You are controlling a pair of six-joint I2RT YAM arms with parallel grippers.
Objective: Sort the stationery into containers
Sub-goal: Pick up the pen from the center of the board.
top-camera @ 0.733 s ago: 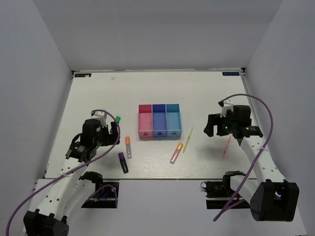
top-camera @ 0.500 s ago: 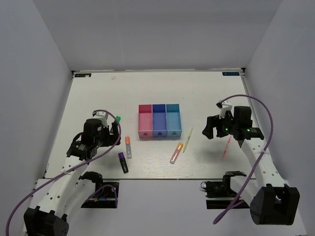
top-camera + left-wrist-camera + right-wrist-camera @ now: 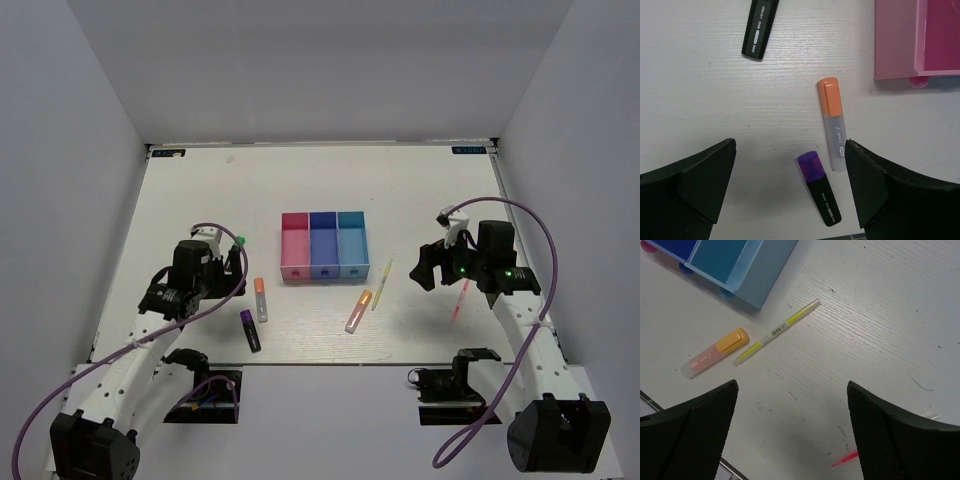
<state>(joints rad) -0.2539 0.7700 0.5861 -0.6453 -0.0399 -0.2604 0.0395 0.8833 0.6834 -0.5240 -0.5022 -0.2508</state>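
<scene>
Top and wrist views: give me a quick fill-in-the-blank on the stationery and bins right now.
The middle one of the bins is ____.
The purple marker lies beside an ____-capped highlighter.
The yellow pen lies nearest the ____ bin.
The left gripper and right gripper are both ____.
Missing: blue; orange; teal; open.

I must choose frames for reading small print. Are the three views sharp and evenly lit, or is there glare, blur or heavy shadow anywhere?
Top external: soft, even light, no glare, only faint shadows on the table. Left wrist: sharp, and the print on the orange-capped highlighter is legible. Right wrist: the wood grain is sharp, with a soft shadow beside the pink pen.
</scene>
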